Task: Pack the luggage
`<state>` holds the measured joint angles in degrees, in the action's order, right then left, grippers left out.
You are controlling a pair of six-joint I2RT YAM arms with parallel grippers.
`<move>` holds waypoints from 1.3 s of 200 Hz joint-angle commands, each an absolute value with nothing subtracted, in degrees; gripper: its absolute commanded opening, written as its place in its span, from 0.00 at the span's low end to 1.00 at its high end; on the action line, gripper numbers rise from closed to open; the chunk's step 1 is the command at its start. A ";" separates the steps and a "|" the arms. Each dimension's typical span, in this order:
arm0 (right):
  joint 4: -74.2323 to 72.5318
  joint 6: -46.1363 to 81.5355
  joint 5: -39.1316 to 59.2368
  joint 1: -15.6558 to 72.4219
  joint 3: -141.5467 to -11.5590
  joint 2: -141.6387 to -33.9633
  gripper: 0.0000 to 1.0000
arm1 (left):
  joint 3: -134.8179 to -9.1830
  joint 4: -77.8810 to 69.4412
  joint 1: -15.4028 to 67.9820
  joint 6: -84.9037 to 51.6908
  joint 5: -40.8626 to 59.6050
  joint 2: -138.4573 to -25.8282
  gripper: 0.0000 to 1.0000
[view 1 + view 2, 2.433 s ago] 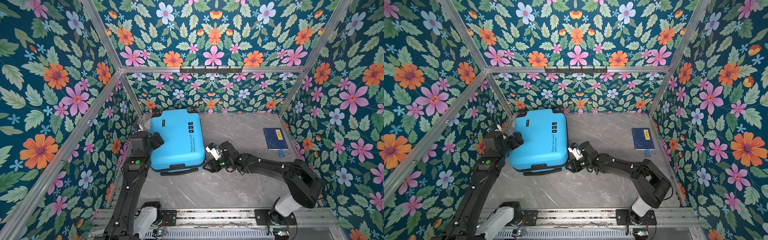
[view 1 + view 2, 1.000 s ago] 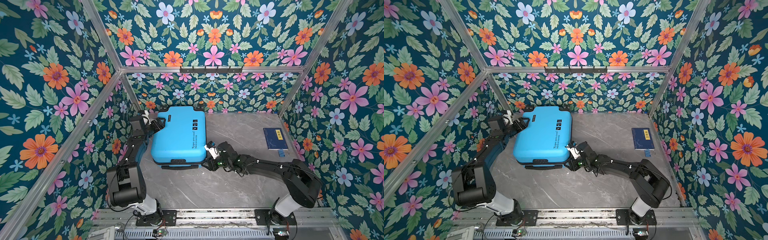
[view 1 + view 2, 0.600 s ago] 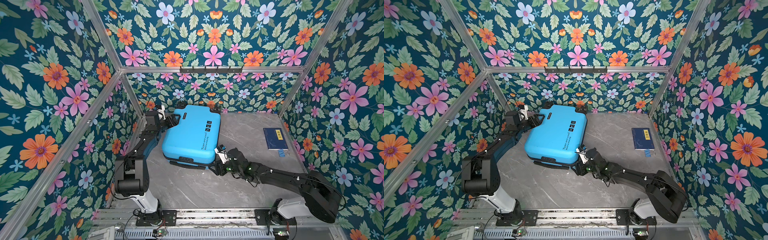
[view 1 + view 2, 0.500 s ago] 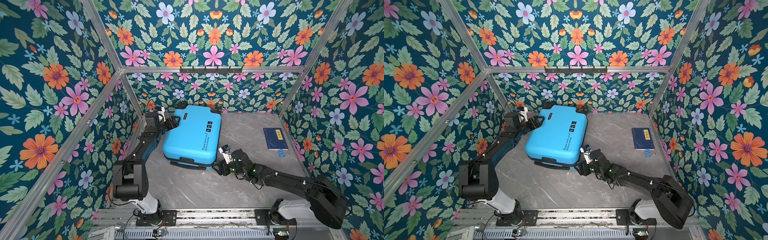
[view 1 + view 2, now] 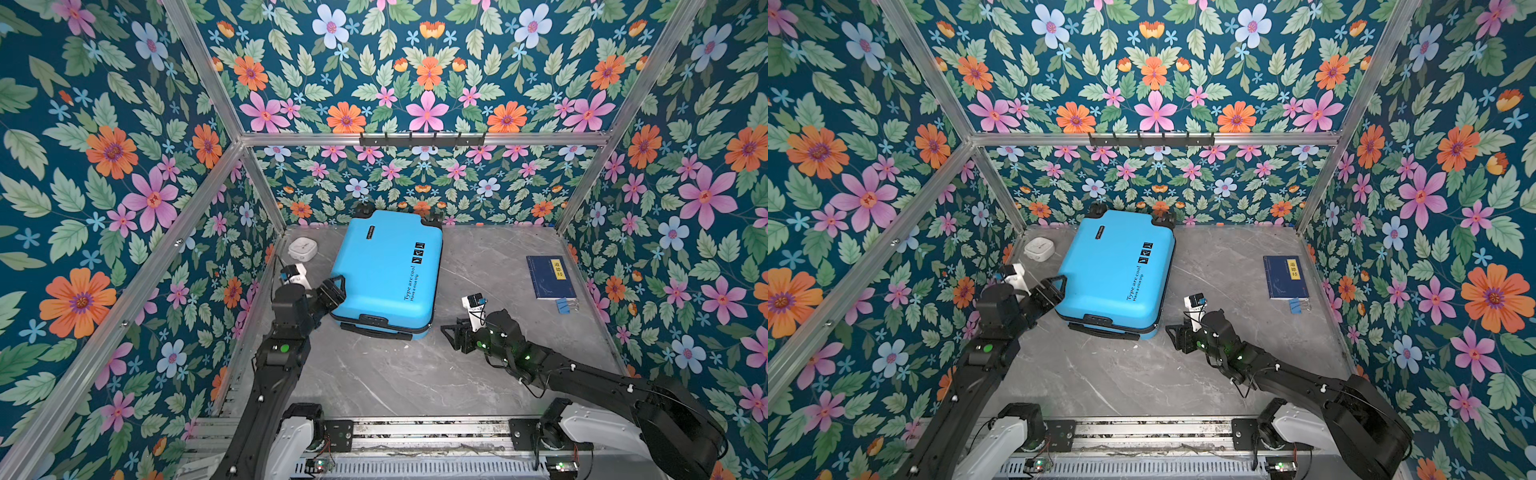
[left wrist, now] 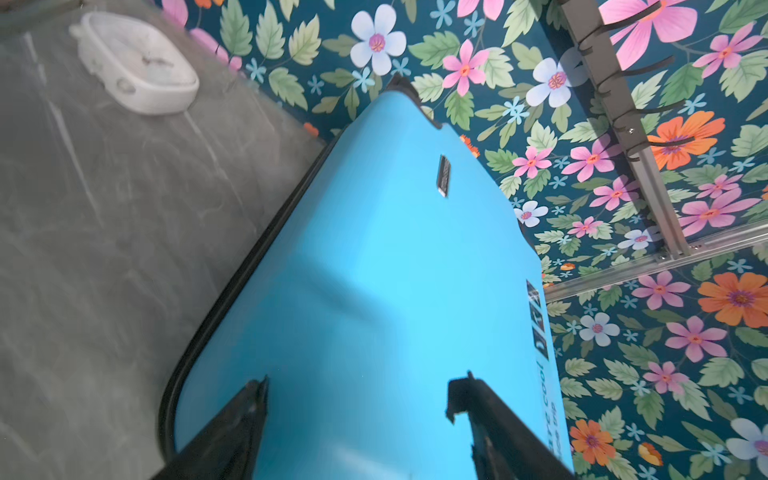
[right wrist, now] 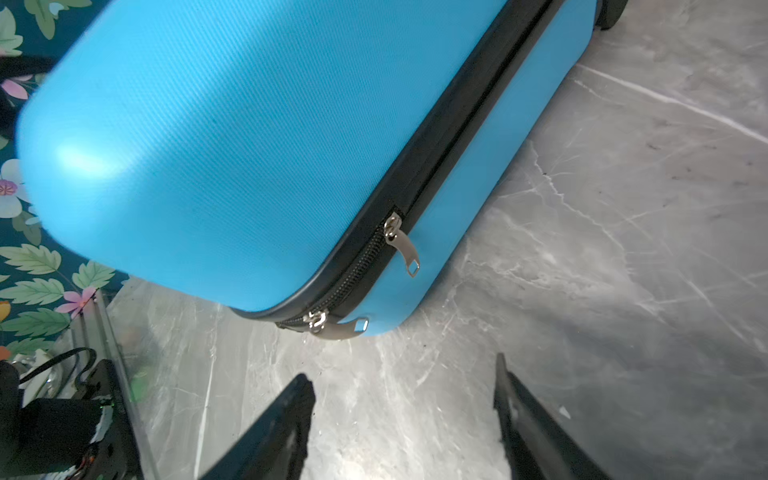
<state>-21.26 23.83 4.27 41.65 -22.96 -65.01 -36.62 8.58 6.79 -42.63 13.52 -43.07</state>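
Top views: 1 luggage (image 5: 386, 270), 1 book (image 5: 550, 276), 1 clock (image 5: 302, 249); L gripper (image 5: 334, 290), R gripper (image 5: 451, 334) both spread apart.

You have floral walls (image 5: 428, 62) left, far and right. A black hook rail (image 5: 422, 139) crosses the far one; the floor (image 5: 374, 374) is grey marble.

Only readable bit: luggage (image 5: 386, 270) lid says "Type are cool / Have a nice trip". Right of it, the book's (image 5: 549, 277) yellow label (image 5: 558, 268) has Chinese characters I can't make out.
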 commanded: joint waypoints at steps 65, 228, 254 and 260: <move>-34.18 19.49 4.97 43.10 -23.93 -70.58 0.77 | -13.80 16.10 14.70 -74.33 13.82 -17.99 0.72; -33.18 16.08 -2.19 46.52 -24.57 -70.38 0.72 | -0.92 -36.55 33.40 -89.13 1.89 -50.42 0.61; -32.78 16.08 -2.77 46.57 -23.71 -68.89 0.72 | -2.02 -35.19 35.33 -88.55 -0.18 -49.91 0.59; -32.77 16.08 -2.86 46.57 -23.53 -68.55 0.72 | -1.98 -34.86 35.70 -88.67 -0.70 -49.75 0.59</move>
<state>-32.38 16.36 -1.63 46.52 -24.05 -69.60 -1.43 -31.66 34.50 -88.51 2.63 -50.24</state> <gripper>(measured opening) 0.720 0.592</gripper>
